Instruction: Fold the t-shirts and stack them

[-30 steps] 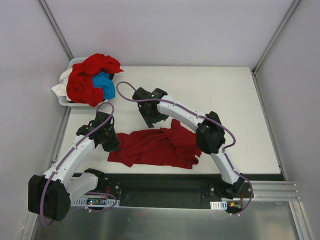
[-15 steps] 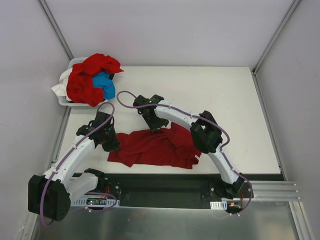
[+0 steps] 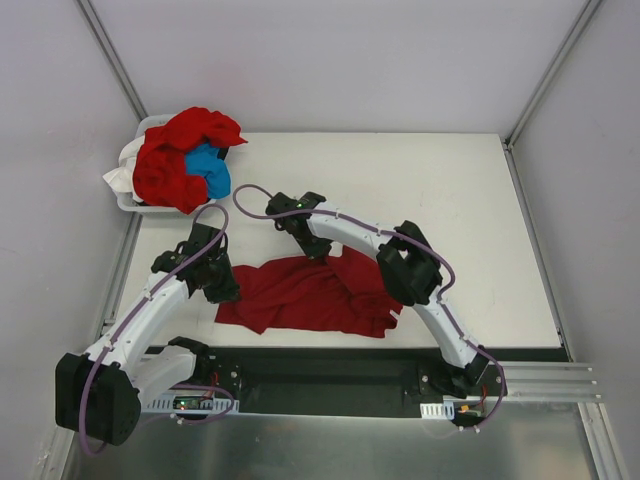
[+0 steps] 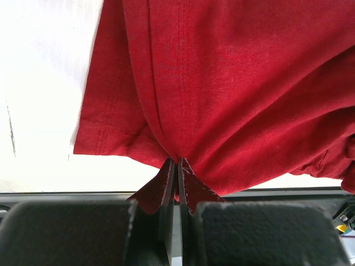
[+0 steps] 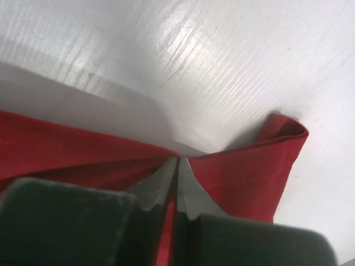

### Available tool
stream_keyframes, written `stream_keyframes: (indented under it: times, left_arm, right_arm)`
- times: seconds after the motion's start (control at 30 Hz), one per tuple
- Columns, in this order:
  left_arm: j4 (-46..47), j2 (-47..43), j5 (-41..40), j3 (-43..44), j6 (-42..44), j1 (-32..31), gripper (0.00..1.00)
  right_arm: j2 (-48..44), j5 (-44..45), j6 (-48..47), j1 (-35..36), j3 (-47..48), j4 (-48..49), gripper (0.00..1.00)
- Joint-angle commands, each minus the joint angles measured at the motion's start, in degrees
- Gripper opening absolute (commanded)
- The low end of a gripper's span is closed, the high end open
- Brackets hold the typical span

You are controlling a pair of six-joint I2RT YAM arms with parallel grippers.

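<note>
While the left tool point(image 4: 177, 166) stays clamped on the near-left edge of the red t-shirt point(image 3: 310, 300), same as a second ago, the actual news is a bit farther up the frame. The shirt lies rumpled across the lower middle of the tabletop point(image 3: 450, 200), nowhere near folded. A second back, the right tool point(image 5: 177, 163) was hanging over the shirt's far edge with its jaws wide. It has since slid a touch right and pinched shut on that far hem. Its wrist view shows cloth squeezed between the tips, with a folded corner poking out to the right.

So both tools have a bite on the same shirt now, which looks like the setup for lifting or stretching it flat before the first fold. Way off in the upper left, the pile of t-shirts point(image 3: 165, 165) with the blue one point(image 3: 208, 168) sits heaped in the white bin point(image 3: 125, 195), untouched, so most of the job is still ahead.
</note>
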Motion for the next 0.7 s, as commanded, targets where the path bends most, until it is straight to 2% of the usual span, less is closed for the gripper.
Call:
stream_keyframes:
  times: [0.0,0.13,0.2,0.43,0.6,0.67]
  left_arm:
    - [-0.1,-0.7,-0.1,1.4,1.0,0.6,0.0]
    - [-1.8,0.1,-0.8,5.1,3.2,1.0,0.0]
    - [-2.3,1.0,-0.6,9.2,3.7,1.3,0.0]
    - [-2.1,7.2,-2.0,23.4,6.0,3.8,0.0]
    - [0.3,12.2,-6.1,39.5,10.8,5.6,0.0]
    - [1.4,14.3,-6.6,48.8,12.9,6.3,0.0]
  right_arm:
    - [-2.0,3.4,-0.6,-0.5,-0.4,-0.6,0.01]
    - [-6.3,5.7,-0.7,-1.7,-0.2,-1.8,0.01]
    - [-11.9,5.3,-0.8,-3.5,-1.0,-2.0,0.01]
    - [-30.4,-6.3,-2.5,-10.9,-9.7,3.8,0.01]
    - [-40.6,-7.4,-7.3,-17.0,-5.1,3.8,0.01]
    - [-42.9,-8.3,-10.0,-20.9,-2.5,5.9,0.01]
